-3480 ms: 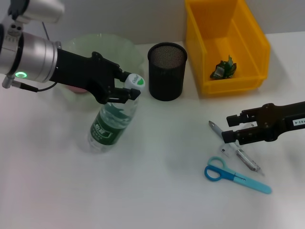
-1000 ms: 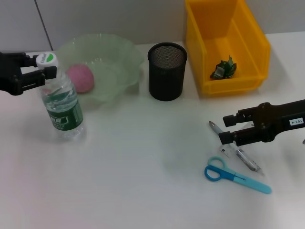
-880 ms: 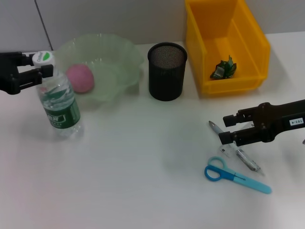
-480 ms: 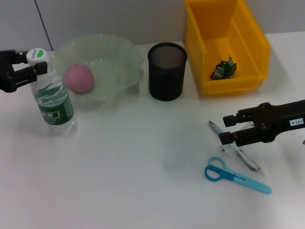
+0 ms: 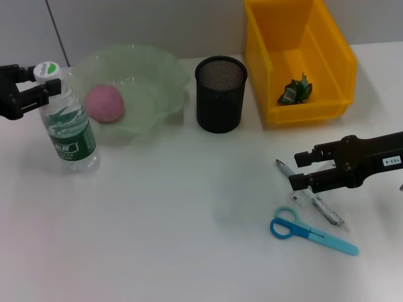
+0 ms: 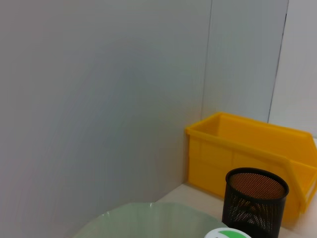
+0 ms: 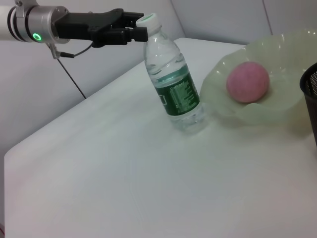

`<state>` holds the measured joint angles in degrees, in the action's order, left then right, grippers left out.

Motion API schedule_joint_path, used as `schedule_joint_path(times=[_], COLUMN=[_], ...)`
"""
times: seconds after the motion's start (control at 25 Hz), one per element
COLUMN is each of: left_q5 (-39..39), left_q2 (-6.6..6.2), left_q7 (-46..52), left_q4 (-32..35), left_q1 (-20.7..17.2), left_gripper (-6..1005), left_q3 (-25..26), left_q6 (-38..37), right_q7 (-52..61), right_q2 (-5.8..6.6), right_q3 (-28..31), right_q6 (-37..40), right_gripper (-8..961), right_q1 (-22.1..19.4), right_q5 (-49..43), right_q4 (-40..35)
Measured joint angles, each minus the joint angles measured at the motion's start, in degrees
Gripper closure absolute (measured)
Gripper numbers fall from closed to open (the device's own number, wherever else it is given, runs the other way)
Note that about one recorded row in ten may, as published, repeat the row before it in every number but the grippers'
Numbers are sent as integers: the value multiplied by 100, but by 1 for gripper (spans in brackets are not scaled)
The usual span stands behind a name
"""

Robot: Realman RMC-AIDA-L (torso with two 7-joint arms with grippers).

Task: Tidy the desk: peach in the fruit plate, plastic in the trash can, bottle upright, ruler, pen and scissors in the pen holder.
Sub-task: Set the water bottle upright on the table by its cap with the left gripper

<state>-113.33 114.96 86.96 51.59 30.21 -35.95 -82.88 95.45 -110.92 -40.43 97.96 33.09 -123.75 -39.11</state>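
Yellow trash can [image 5: 296, 60] standing just right of the black mesh pen holder [image 5: 220, 94], crumpled plastic [image 5: 296, 91] already inside. Green fruit plate [image 5: 141, 85] just left of the pen holder, pink peach [image 5: 104, 104] resting in it. Farther left of the pen holder, beyond the plate: clear bottle [image 5: 68, 119], upright on the white desk [image 5: 176, 233], nearly full by the look of it, so probably weighty and stable at the base, thin-walled and slippery at the middle; best held at the neck under the white cap. Left gripper [image 5: 34, 91] at that cap, fingers narrow and clamped on it. Right gripper [image 5: 302, 170] low over the desk, well to the right and nearer the robot than the pen holder, jaws parted and holding nothing, tips above the pen [image 5: 310, 195]. Blue scissors [image 5: 312, 231] lying flat just in front of the pen, stiff, thin and hard to pinch off the surface; handle loops likely the easiest hold. No ruler visible.
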Motion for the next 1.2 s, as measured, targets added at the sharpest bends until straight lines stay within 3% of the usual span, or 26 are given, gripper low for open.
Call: schedule_joint_path(times=[1.2], left_q5=[10], left_q2=[18], left_q7=[-294], left_q4=[-252], left_q1=[12], left_gripper=[430], left_q3=[0], left_q6=[114], right_q7=[49], right_q2=[0], right_q3=[0], right_q6=[7], right_gripper=[231], right_q1=[4], right_q5=[-12], right_q4=[-1])
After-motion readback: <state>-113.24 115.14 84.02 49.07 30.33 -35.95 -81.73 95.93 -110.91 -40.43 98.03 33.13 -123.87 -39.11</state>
